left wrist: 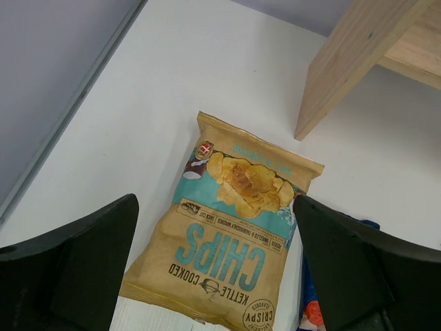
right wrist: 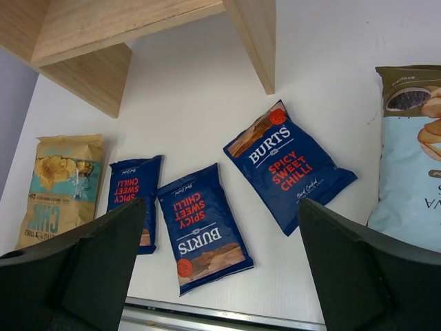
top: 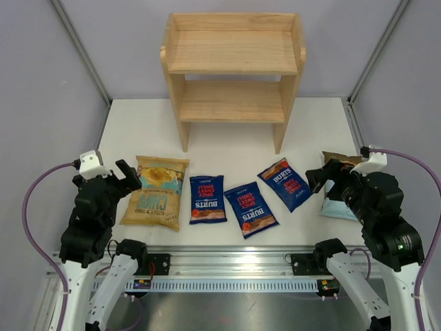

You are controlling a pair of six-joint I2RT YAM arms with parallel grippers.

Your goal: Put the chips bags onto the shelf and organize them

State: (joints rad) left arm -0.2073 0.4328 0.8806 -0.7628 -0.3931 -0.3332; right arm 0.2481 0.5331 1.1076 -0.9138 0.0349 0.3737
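Pre-grasp — the two-tier light-wood shelf point(top: 233, 52) holds nothing. My left gripper point(left wrist: 213, 207), fingers apart, hovers over the tan-and-teal crinkly chips bag point(left wrist: 238, 179) flat on the white counter point(left wrist: 172, 69); right gripper point(right wrist: 220, 214) likewise spread. Next: descend, pinch.

Light natural-wood two-tier shelf point(top: 232, 76) stands at back centre of the white table point(top: 227, 148). The bags lie flat in a rough row before it, near the front edge. From left: large tan-and-teal crinkly Chips bag point(top: 156, 190), just beside it the left small dark blue Burts bag point(top: 207, 199), the middle Burts bag point(top: 251, 209) slightly nearer the front, the right Burts bag point(top: 284, 183) further back and turned, then the pale blue brown-topped bag point(top: 339, 204) far right, partly behind the right arm point(top: 375, 200), probably not touching its neighbour.
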